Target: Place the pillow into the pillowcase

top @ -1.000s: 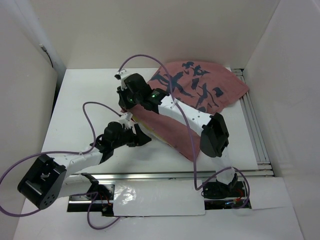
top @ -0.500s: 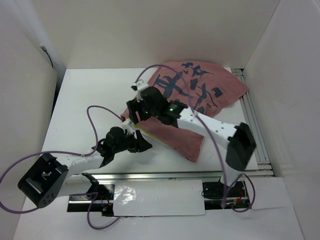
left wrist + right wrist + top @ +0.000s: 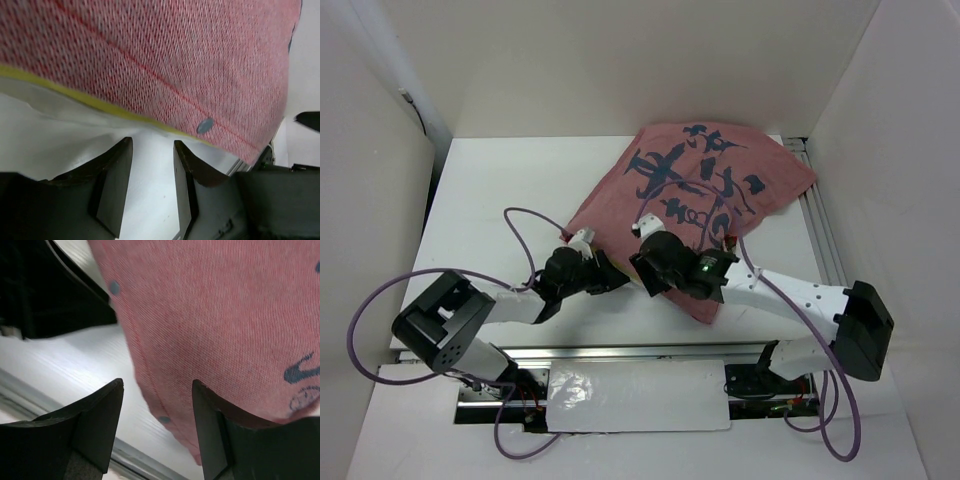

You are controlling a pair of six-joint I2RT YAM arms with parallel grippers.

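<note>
We see one pillowcase (image 3: 705, 180), with one pillow (image 3: 50, 120) showing its yellow edge beneath the hem. The left gripper (image 3: 152, 150) stands narrowly parted and the right gripper (image 3: 157, 387) wider; both hold nothing.

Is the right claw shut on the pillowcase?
No, the right claw stands wide open, and the pillowcase lies beyond it, not clamped.

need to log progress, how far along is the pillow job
Mostly done, it seems: the pillowcase covers nearly all of the pillow. Only a white strip with a yellow edge shows under the cloth's near edge in the left wrist view. In hand: the left claw and right claw sit open at that edge, gripping nothing. Left: tucking that strip inside.
</note>
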